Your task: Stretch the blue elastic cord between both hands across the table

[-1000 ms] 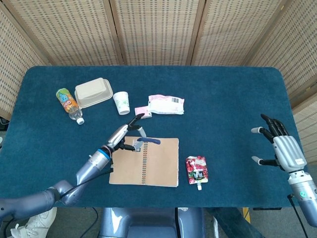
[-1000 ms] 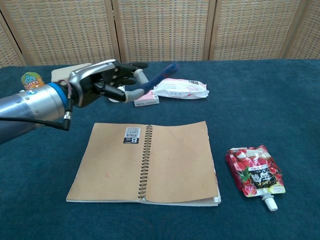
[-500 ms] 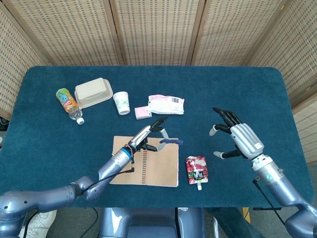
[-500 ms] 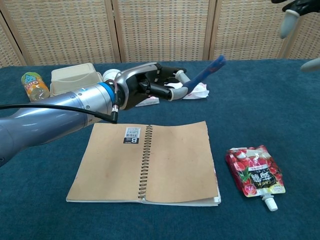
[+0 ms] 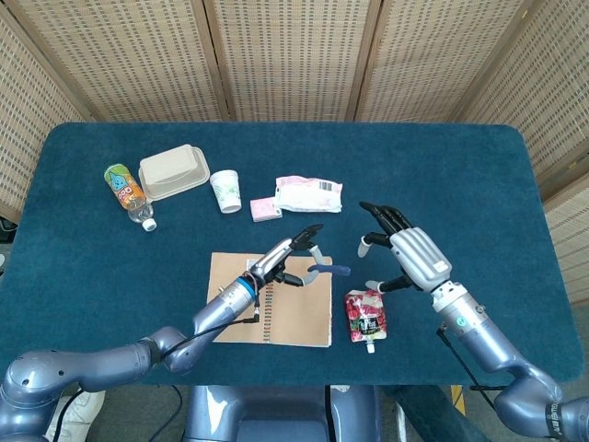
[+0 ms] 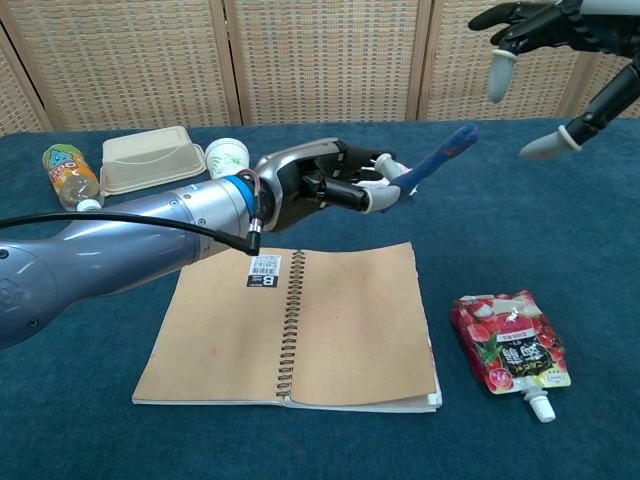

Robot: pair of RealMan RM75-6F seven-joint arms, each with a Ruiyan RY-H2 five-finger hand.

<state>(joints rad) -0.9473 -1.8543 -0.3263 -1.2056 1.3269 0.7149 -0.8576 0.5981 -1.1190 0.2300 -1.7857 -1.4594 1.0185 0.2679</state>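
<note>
My left hand (image 5: 290, 256) (image 6: 335, 180) hovers above the open notebook and pinches the blue elastic cord (image 5: 329, 269) (image 6: 438, 158), which sticks out to the right of its fingertips. My right hand (image 5: 405, 258) (image 6: 560, 40) is raised just right of the cord's free end, fingers spread, holding nothing. A small gap separates its fingers from the cord.
A brown spiral notebook (image 5: 294, 308) (image 6: 300, 325) lies open under the left hand. A red drink pouch (image 5: 366, 316) (image 6: 510, 345) lies to its right. Further back are a white snack packet (image 5: 308, 193), a pink box (image 5: 266, 209), a paper cup (image 5: 225, 191), a beige lunchbox (image 5: 173, 171) and a bottle (image 5: 127, 193).
The left hand has carried the cord rightwards over the notebook. The right hand has swung in from the table's right edge to just beside the cord's free end.
</note>
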